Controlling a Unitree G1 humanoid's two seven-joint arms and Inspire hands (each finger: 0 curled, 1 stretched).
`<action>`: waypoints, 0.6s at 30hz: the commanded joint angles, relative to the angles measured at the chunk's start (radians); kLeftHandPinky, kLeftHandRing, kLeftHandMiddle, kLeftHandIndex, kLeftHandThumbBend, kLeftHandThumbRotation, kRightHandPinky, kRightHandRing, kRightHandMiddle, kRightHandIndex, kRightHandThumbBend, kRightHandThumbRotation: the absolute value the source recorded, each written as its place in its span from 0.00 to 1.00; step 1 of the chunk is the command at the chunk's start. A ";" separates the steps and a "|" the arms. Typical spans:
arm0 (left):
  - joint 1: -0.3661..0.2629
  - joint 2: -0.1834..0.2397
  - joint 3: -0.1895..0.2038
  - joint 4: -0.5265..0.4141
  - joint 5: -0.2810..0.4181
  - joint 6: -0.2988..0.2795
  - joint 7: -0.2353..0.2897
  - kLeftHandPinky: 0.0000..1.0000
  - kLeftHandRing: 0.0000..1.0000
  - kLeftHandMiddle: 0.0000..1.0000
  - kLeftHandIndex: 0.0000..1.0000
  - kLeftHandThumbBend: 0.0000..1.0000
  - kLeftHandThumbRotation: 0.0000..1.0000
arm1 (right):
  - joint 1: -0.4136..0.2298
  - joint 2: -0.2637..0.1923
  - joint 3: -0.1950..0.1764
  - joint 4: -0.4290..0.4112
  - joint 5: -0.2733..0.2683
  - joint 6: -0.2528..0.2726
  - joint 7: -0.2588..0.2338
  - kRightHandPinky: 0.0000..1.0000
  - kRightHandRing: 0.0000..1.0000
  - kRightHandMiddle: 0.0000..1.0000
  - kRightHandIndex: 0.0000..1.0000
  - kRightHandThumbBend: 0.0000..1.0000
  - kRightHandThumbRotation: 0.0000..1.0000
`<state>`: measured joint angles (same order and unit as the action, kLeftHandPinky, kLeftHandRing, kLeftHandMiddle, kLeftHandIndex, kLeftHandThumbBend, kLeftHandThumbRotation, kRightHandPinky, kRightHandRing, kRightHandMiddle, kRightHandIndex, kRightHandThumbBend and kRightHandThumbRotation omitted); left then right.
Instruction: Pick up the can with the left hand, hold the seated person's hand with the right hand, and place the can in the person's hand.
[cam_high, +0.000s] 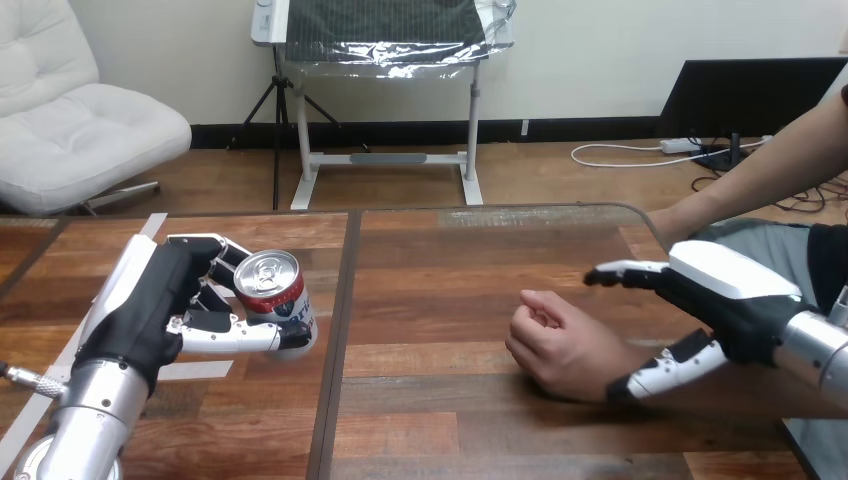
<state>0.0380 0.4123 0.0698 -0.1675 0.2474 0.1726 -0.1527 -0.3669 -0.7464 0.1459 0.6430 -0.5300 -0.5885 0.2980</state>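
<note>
**A:** What does the left hand (165, 310) have?

**B:** Its fingers and thumb are curled round the can (272, 292), gripping it from the side. The can's top tips toward the camera, so its long axis leans rather than standing straight. I cannot tell whether its base is clear of the table (440, 420).

**A:** And the right hand (735, 295)?

**B:** Its fingers are stretched out almost straight above the person's wrist (612, 362), and its thumb lies along the near side. The wrist sits between them, but I see no grip closed on it.

**A:** Which way does the can have to go?

**B:** To the robot's right, across the dark seam (338, 330) in the table, toward the person's hand (560, 345). That hand rests on the wood, loosely curled, well apart from the can.

**A:** Is there room?

**B:** Yes, there is bare wood all the way between them, and the table edges are far off. I judge that the curled hand must open before the can can rest in it.
</note>
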 joint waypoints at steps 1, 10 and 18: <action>-0.067 0.003 0.007 -0.054 -0.003 -0.040 0.009 0.24 0.29 0.35 0.42 0.68 0.00 | -0.093 -0.040 -0.002 0.013 0.001 -0.004 -0.008 0.86 0.87 0.88 0.87 1.00 0.42; -0.065 0.008 0.011 -0.049 -0.011 -0.036 -0.001 0.25 0.29 0.35 0.42 0.67 0.00 | -0.090 -0.057 0.009 0.032 -0.013 -0.001 -0.015 0.85 0.86 0.87 0.87 1.00 0.39; -0.063 0.008 0.016 -0.053 -0.016 -0.030 -0.009 0.25 0.30 0.35 0.42 0.66 0.00 | -0.085 -0.060 0.015 0.036 -0.019 0.015 -0.006 0.85 0.86 0.87 0.87 1.00 0.36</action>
<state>0.0380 0.4125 0.0701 -0.1676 0.2441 0.1673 -0.1616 -0.3764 -0.7848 0.1583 0.6807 -0.5526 -0.5793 0.2992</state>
